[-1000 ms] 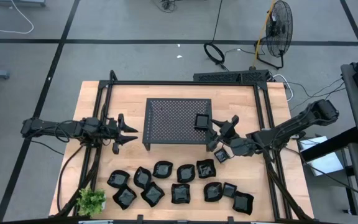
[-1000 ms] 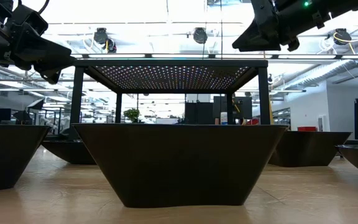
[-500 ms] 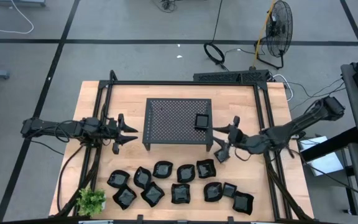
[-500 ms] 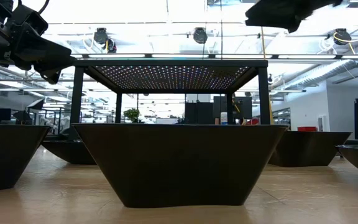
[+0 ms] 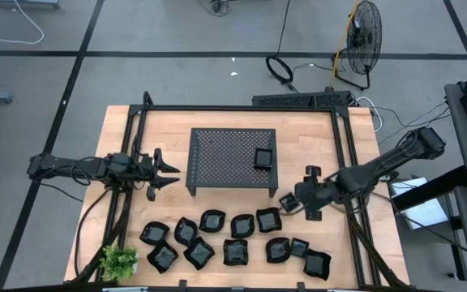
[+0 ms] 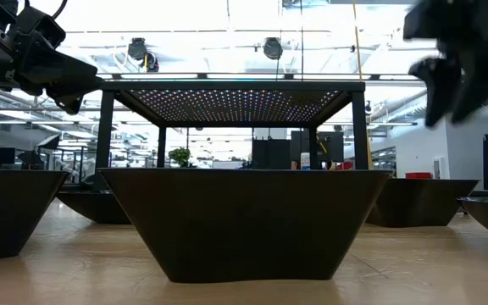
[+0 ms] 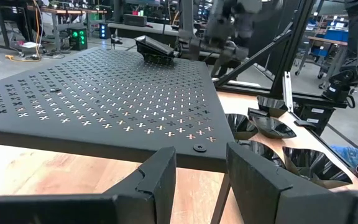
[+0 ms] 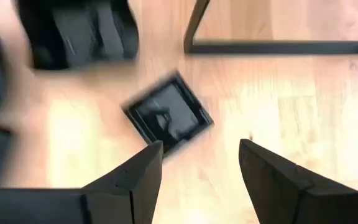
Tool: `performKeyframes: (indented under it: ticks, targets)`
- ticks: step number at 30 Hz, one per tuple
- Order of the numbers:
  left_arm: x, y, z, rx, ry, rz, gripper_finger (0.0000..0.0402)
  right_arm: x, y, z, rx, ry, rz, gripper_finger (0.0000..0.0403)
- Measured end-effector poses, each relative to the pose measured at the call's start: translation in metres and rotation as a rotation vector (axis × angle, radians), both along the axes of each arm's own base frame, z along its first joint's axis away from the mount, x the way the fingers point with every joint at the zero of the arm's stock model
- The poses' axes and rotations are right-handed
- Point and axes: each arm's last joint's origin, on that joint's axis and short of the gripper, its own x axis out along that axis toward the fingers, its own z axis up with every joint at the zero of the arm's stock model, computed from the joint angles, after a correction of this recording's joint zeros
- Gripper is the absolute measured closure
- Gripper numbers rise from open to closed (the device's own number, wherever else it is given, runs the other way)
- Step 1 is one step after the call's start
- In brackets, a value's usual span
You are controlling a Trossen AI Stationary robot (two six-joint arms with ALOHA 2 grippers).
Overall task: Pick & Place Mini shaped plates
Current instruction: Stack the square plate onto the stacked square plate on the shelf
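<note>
Several mini shaped plates (image 5: 233,235), small glossy black dishes, lie in a cluster on the wood table toward its near edge. One square plate (image 5: 263,157) rests flat on the right end of the black perforated rack (image 5: 229,154). Another square plate (image 8: 169,115) lies alone on the table just off the rack's right near leg. My right gripper (image 5: 302,197) hangs above that plate, tipped steeply down and open, touching nothing. My left gripper (image 5: 164,172) waits level and open at the rack's left side, with nothing between its fingers (image 7: 160,180).
A small green plant (image 5: 120,261) stands at the near left corner. A black frame of bars (image 5: 242,108) runs around the table. The rack's thin legs (image 8: 194,25) stand close to my right gripper. In the low view a plate (image 6: 244,220) fills the foreground.
My right gripper has drawn away from the plate on the rack's right end, going toward the table's near and right edges. It has rolled and tipped from nearly level to steeply down, over the lone square plate. The plate on the rack has stayed put.
</note>
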Motion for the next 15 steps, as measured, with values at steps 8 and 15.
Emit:
performKeyframes:
  ticks: [8,15]
  targets:
    - [0.0,0.0,0.0,0.0,0.0,0.0,0.0256,0.034,-0.008,-0.025,-0.044,0.018,0.018,0.0204]
    - [0.0,0.0,0.0,0.0,0.0,0.0,0.0256,0.051,-0.026,-0.049,0.03,0.15,0.048,0.0204]
